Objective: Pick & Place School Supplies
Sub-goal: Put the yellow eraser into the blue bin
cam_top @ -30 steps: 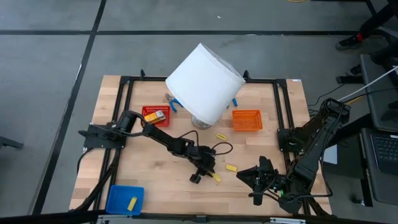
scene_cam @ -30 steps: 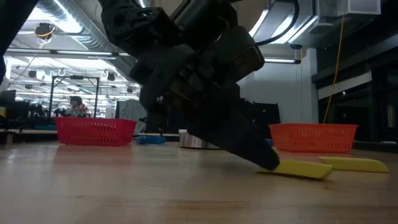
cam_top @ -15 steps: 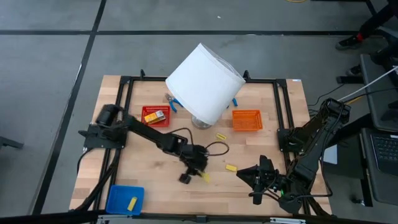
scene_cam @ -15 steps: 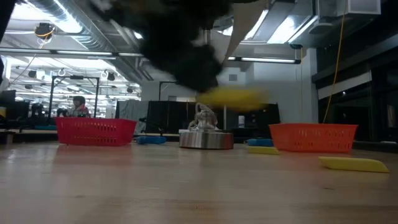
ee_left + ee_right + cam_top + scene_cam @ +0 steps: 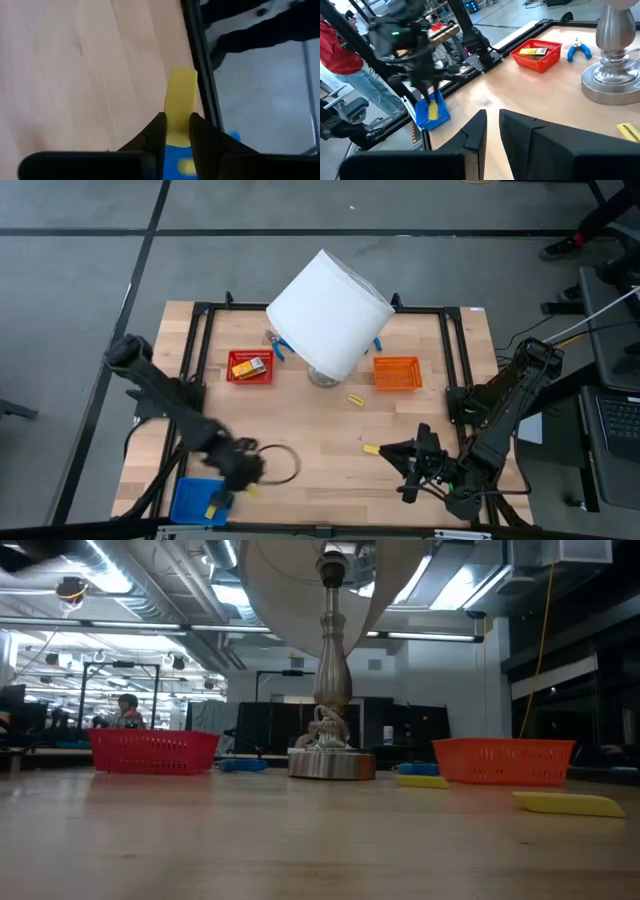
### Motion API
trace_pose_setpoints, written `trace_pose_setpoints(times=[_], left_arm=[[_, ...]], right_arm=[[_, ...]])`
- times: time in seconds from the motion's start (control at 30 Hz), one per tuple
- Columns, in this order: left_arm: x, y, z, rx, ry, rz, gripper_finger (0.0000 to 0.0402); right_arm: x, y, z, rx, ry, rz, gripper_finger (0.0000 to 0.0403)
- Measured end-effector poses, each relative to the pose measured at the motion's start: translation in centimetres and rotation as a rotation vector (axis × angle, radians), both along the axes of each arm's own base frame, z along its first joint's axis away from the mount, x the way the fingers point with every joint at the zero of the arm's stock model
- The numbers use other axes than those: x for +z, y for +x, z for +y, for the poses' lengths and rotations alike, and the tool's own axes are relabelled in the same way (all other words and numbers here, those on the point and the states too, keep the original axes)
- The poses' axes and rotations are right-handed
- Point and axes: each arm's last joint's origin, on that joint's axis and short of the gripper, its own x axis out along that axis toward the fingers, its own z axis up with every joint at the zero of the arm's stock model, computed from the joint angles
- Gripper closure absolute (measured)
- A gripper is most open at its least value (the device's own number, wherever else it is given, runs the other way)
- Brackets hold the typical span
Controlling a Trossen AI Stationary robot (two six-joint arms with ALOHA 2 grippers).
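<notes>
Gripping a yellow stick (image 5: 179, 107) endwise, the left gripper (image 5: 174, 132) hangs by the blue tray (image 5: 196, 500) — presumably to drop it in. The right gripper (image 5: 492, 122) waits near the table's front edge — slightly parted, empty.

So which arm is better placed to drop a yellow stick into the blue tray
Left. The left gripper already grips a plain yellow stick beside the blue plastic tray. The right gripper waits near the table's opposite corner, holding nothing.

Wooden table (image 5: 300, 430) carries red basket (image 5: 250, 367), orange basket (image 5: 397, 373), blue tray (image 5: 195, 500), lamp base (image 5: 331, 763), two yellow sticks (image 5: 355, 399) (image 5: 371, 449).
</notes>
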Motion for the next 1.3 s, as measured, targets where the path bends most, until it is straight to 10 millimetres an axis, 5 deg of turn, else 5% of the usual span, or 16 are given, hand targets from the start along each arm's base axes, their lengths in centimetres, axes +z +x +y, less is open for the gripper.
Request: trace_pose_setpoints(times=[0.23, 0.5, 0.67, 0.97, 1.3], left_arm=[[0.7, -6.7, -3.6, 0.172, 0.027, 0.100, 0.0341], [-2.8, -9.9, -6.4, 0.321, 0.174, 0.205, 0.0338], [-4.9, -10.1, -7.5, 0.430, 0.227, 0.184, 0.0294], [-4.9, -9.6, -6.9, 0.623, 0.260, -0.028, 0.0190], [-2.5, -8.0, -5.7, 0.669, 0.247, -0.416, 0.0184]], right_arm=[[0.0, 0.5, -0.4, -0.017, -0.010, 0.005, 0.0348], [0.0, 1.0, -0.8, -0.028, -0.012, 0.011, 0.0348], [0.0, 1.1, -0.9, -0.036, -0.004, 0.009, 0.0348], [-0.1, 1.6, -1.1, -0.017, 0.027, 0.033, 0.0348], [-2.4, 5.1, -5.7, 0.221, 0.059, 0.518, 0.0326]])
